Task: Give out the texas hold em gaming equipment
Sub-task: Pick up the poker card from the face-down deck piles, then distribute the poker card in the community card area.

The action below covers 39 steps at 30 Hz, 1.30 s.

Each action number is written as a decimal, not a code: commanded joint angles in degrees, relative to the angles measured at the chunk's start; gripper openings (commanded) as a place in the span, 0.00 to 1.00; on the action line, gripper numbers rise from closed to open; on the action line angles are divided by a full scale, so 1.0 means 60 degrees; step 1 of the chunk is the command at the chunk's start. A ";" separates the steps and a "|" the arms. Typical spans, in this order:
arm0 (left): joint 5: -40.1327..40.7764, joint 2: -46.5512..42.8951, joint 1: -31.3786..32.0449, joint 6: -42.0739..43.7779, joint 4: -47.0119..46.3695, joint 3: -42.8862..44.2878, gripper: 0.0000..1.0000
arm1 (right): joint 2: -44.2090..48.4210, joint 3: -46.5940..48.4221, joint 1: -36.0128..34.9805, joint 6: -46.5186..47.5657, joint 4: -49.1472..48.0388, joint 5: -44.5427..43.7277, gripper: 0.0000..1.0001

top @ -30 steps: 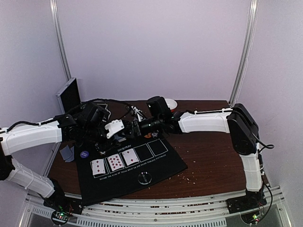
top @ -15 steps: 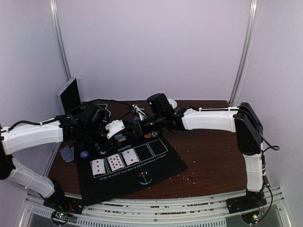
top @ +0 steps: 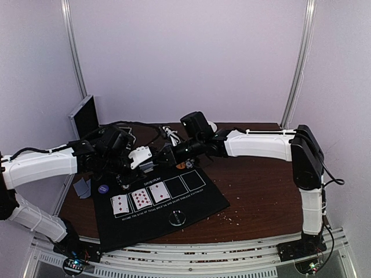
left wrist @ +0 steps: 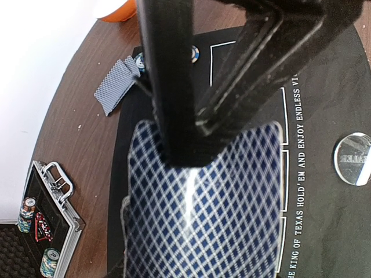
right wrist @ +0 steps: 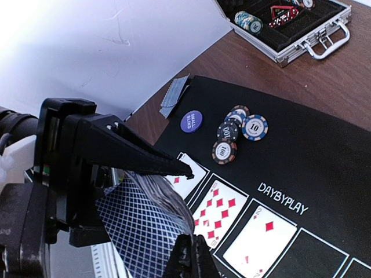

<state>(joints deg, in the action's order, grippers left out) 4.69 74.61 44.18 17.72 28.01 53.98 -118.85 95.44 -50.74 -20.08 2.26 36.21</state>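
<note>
My left gripper holds a deck of blue-diamond-backed cards above the left part of the black five-box mat, one finger on top of the deck, the other hidden beneath. The right gripper has reached across and is shut on the top card's edge at the deck. Three red-pip cards lie face up in the mat's boxes. Striped chips sit toward the mat's back and a purple disc at its left. A clear disc lies near the mat's front.
An open metal case with chips stands at the back left of the table. A few grey-blue cards lie on the wood left of the mat. The bowl's orange base shows behind the arms. Cables run at the back.
The right arm has moved slightly at the deck and its jaws have shut on the top card's edge. The left arm has held the deck still.
</note>
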 commanded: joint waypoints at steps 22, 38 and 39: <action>0.1782 0.0720 -0.1694 -0.1575 -0.0343 0.0647 0.44 | 0.3075 -0.7623 -0.0163 -0.6188 -0.7659 -0.7513 0.00; 0.1493 0.0353 -0.1705 -0.1560 -0.0420 0.0462 0.44 | 0.0876 -0.5427 -0.1645 -1.0747 -0.1805 -0.9967 0.00; 0.1475 0.0353 -0.1709 -0.1561 -0.0420 0.0464 0.44 | 0.0766 -0.5243 -0.1674 -1.0902 -0.1506 -0.9963 0.00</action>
<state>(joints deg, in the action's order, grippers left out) 14.17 78.28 34.13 8.84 27.88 56.27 -111.20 60.53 -59.13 -77.76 -20.32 -20.75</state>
